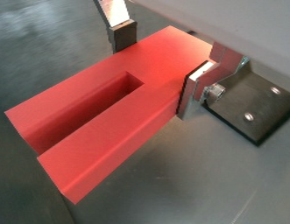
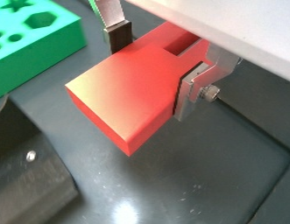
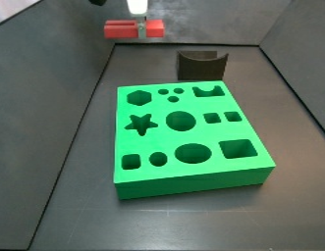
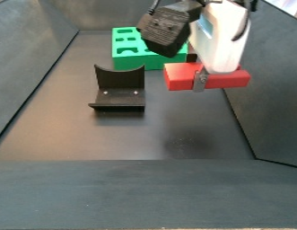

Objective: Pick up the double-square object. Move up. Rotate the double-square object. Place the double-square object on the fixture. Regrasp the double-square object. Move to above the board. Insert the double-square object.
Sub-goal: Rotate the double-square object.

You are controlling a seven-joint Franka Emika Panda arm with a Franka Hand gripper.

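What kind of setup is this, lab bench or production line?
Most likely a lab test cell for insertion trials: a dark walled enclosure, a green board of shaped cutouts, a fixture, and the claw, raised off the floor, holding the double-square object.

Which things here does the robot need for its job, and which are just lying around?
Needed for the job:
- red double-square object, held off the floor
- pincer, shut on it
- black fixture, standing empty on the floor
- green board with shaped cutouts

Just lying around:
- nothing loose that I can see; only the dark floor and walls of the rig
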